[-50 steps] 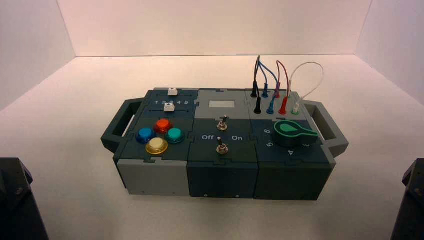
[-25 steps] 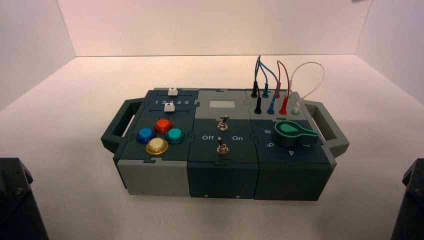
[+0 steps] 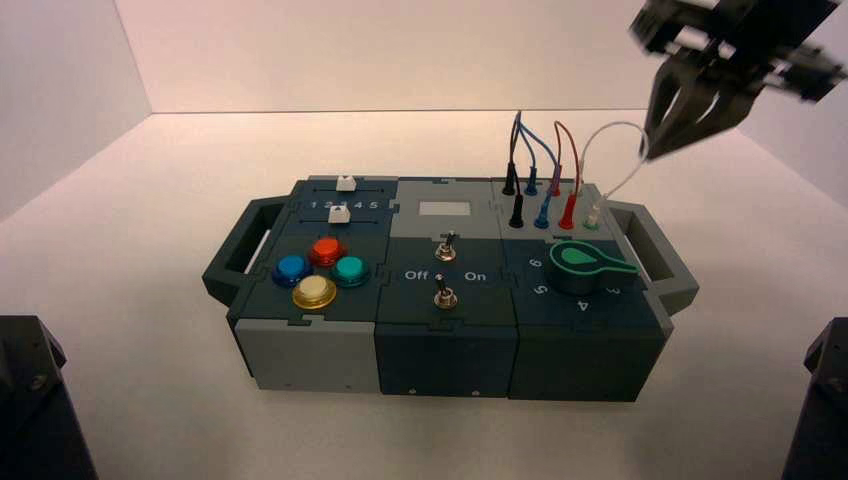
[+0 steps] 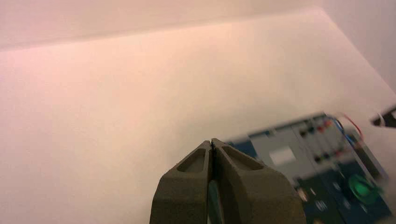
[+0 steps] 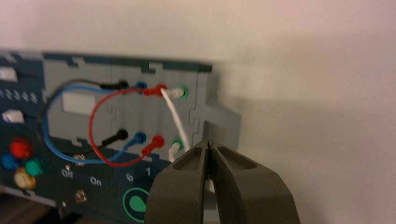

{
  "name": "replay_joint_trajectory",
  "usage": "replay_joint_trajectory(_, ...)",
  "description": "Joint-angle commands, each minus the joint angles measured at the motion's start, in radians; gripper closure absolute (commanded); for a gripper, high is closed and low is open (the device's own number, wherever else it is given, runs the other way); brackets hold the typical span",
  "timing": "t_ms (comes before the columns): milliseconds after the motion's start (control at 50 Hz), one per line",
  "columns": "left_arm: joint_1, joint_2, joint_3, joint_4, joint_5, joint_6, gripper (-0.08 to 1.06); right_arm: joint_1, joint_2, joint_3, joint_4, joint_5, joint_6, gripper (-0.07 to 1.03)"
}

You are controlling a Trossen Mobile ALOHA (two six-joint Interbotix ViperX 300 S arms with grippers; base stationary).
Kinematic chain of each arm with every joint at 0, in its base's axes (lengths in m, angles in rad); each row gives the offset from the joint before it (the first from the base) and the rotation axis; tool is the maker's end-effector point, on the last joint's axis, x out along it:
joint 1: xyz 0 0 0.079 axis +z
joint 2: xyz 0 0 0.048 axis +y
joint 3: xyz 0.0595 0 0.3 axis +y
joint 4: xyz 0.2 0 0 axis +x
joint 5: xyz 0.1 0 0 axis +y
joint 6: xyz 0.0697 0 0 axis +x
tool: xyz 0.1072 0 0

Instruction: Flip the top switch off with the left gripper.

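Note:
The top switch (image 3: pixel 447 246) is a small silver toggle on the middle panel of the box (image 3: pixel 445 350), between the pale grey window (image 3: pixel 447 209) and the "Off On" lettering. It also shows blurred in the right wrist view (image 5: pixel 79 161). My left gripper (image 4: pixel 212 141) is shut and empty, high over the bare table, with the box far off; it is outside the high view. My right gripper (image 3: pixel 650 152) hangs at the top right, above the white wire (image 3: pixel 618 128). It (image 5: pixel 208 142) is shut on nothing, over the box's right handle (image 5: pixel 219 114).
Four coloured buttons (image 3: pixel 318 270) and two white sliders (image 3: pixel 342 198) fill the box's left panel. A lower switch (image 3: pixel 443 296), a green knob (image 3: pixel 590 265) and plugged wires (image 3: pixel 545 165) fill the rest. Dark arm bases (image 3: pixel 30 400) stand at both front corners.
My right gripper has come into the high view at the top right, above the wires. The box and its switches look unchanged.

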Motion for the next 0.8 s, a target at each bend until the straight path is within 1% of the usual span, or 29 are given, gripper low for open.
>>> replay_joint_trajectory(20, -0.054, 0.060, -0.051, -0.026, 0.048, -0.012, 1.01, 0.017, 0.058, -0.029, 0.014, -0.006, 0.002, 0.99)
replay_joint_trajectory(60, -0.069, 0.080, -0.060, -0.026, 0.066, -0.021, 1.01, 0.017, 0.074, -0.029, 0.012, -0.009, 0.000, 0.99)
replay_joint_trajectory(200, -0.109, 0.106, -0.072, -0.029, 0.101, -0.031, 1.01, 0.017, 0.110, -0.018, 0.011, -0.014, -0.002, 0.99)
replay_joint_trajectory(300, -0.126, 0.114, -0.075, -0.034, 0.118, -0.060, 1.01, 0.017, 0.129, -0.005, 0.012, -0.017, -0.002, 0.99)
replay_joint_trajectory(440, -0.160, 0.124, -0.074, -0.035, 0.133, -0.075, 1.01, 0.017, 0.156, 0.008, 0.012, -0.031, -0.002, 0.99)
replay_joint_trajectory(500, -0.181, 0.143, -0.075, -0.040, 0.143, -0.078, 1.01, 0.017, 0.167, 0.012, 0.012, -0.032, -0.002, 0.99)
replay_joint_trajectory(560, -0.206, 0.164, -0.077, -0.051, 0.144, -0.087, 1.01, 0.017, 0.181, 0.015, 0.012, -0.032, -0.002, 0.99)
replay_joint_trajectory(660, -0.244, 0.199, -0.081, -0.058, 0.144, -0.101, 1.01, 0.017, 0.193, 0.021, 0.014, -0.034, -0.002, 0.99)
replay_joint_trajectory(800, -0.316, 0.256, -0.087, -0.067, 0.146, -0.137, 1.01, 0.017, 0.213, 0.029, 0.015, -0.048, 0.000, 0.99)
